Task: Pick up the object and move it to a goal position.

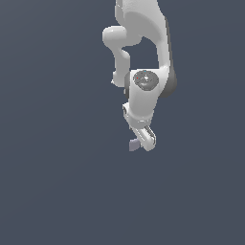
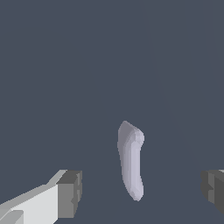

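Since the block is seen lying between the two dark finger pads in the wrist view with clear space on both sides, the gripper is spread wide and nothing is held yet. It looks like the jaws are being lined up around the block so it can be pinched across its narrow width, which is probably why the arm is folded down so steeply over it. In the exterior view the block is just peeking out on the exterior view's left of the gripper, low by the fingertips. The floor is plain flat slate-blue, no texture, no walls, and no goal marker can be made out
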Robot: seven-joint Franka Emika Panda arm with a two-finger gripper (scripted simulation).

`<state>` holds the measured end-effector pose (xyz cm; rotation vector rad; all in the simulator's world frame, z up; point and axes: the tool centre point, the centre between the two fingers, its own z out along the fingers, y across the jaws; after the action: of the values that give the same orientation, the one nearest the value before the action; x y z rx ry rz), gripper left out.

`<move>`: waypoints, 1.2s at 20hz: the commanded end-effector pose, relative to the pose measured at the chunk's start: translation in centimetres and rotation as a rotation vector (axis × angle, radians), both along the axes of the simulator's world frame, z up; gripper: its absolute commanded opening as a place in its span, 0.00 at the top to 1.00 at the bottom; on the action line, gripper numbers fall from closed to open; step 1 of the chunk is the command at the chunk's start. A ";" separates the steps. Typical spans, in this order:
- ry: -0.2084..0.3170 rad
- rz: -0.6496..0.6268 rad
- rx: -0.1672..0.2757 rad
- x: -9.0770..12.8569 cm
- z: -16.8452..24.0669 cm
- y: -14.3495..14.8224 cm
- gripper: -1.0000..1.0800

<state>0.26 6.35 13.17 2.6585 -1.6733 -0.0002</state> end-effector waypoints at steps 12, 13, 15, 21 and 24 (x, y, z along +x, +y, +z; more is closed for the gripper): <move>0.000 -0.010 0.000 -0.1 -3.1 0.0 0.04; 0.000 -0.010 0.000 -0.1 -3.6 0.0 0.04; 0.000 -0.011 0.000 -0.1 -4.4 0.0 0.04; 0.000 -0.011 0.000 0.0 -5.0 0.1 1.00; 0.000 -0.011 0.000 0.0 -5.0 0.1 1.00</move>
<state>0.23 6.41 8.14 2.6491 -1.6876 -0.0004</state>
